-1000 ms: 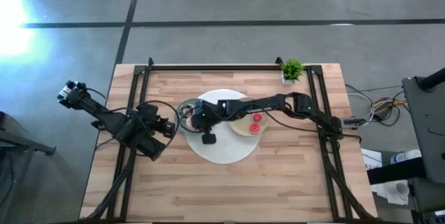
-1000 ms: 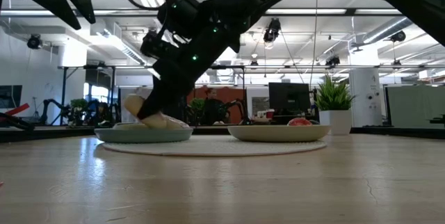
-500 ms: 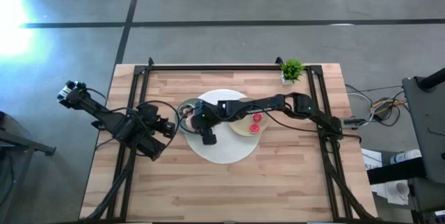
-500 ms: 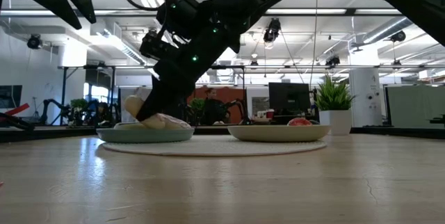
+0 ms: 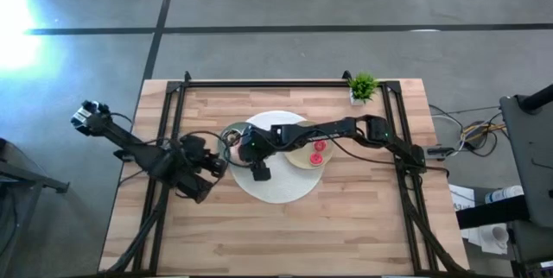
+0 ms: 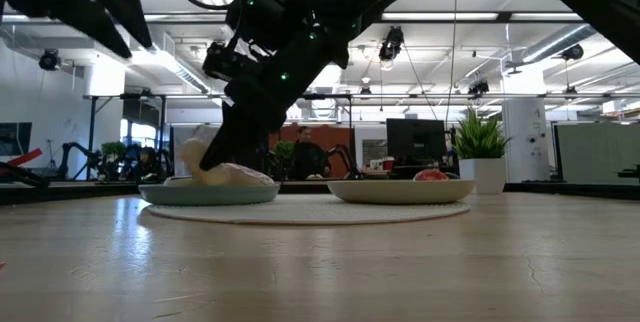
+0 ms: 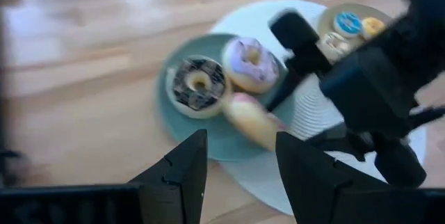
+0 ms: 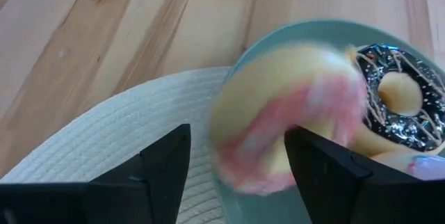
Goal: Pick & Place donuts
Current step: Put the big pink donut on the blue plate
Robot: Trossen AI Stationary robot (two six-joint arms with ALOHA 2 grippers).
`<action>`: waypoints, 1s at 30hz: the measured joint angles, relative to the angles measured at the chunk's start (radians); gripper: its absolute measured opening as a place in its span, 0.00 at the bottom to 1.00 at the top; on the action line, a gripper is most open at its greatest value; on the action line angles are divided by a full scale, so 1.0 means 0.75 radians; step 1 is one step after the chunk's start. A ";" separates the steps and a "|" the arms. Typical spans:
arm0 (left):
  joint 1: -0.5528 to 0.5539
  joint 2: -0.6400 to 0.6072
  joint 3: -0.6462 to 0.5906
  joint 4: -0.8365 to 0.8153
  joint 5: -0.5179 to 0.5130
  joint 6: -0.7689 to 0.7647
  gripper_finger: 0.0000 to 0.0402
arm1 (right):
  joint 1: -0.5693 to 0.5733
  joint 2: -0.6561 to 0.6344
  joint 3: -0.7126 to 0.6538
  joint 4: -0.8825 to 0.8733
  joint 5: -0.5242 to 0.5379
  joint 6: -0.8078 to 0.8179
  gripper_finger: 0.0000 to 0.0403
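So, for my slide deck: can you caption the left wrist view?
Left gripper open, facing the blue-grey plate with chocolate donut, lilac donut and pink-iced donut at the right gripper.

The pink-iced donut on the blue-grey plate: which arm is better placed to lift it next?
The right arm, probably. Its tool is already down at the blue-grey plate, open, with the pink-iced donut just ahead of its fingers. The left tool is also open but hangs back over the table, off the plate.

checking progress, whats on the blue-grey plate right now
The blue-grey plate holds the chocolate donut, lilac donut and pink-iced donut; the right gripper hides part.
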 joint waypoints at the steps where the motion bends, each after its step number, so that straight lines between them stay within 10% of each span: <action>1: 0.009 0.000 -0.044 0.081 0.000 0.017 0.36 | 0.000 0.000 0.000 0.001 0.000 0.000 0.56; 11: 0.181 -0.085 -0.453 0.902 0.009 0.217 0.31 | 0.000 -0.002 0.000 -0.009 0.004 0.000 0.58; 24: 0.196 -0.243 -0.485 0.910 0.011 0.321 0.24 | -0.005 -0.192 0.000 -0.165 0.086 0.041 0.57; 30: 0.185 -0.208 -0.536 0.971 0.306 0.484 0.24 | -0.025 -0.332 -0.069 -0.336 0.120 0.052 0.56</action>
